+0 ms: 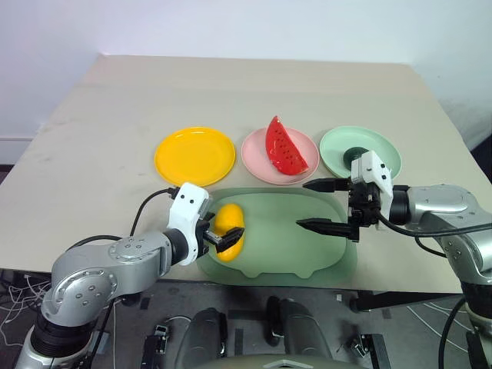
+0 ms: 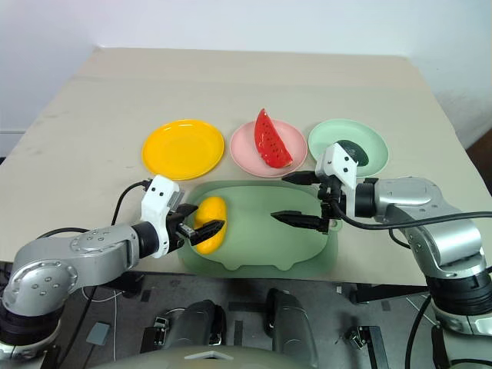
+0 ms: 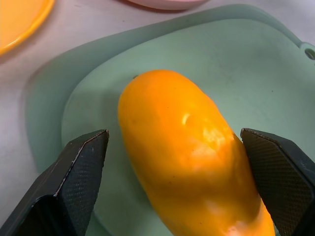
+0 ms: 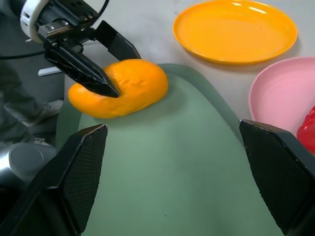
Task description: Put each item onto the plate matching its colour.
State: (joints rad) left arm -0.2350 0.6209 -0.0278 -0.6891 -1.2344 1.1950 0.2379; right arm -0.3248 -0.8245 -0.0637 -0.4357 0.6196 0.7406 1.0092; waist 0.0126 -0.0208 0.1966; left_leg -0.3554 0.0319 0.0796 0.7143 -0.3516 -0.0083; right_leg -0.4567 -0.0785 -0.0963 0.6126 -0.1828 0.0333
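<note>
Meanwhile, the left gripper [image 1: 224,240] straddles the yellow mango [image 3: 187,157] on the green mat [image 1: 307,246], jaws wide and not yet gripping; the smooth fruit could squirt free on closing. The right gripper [image 1: 327,204] hangs spread and empty (green plate [image 1: 194,156] waits nearby).

lab, bare table [image 1: 92,115], white wall [image 1: 231,23]

The mango [image 3: 187,162] looks smooth and glossy, the 3 plates [image 1: 195,156] shiny plastic, the green mat [image 1: 284,246] matt, the surface [image 1: 108,115] dull.
</note>
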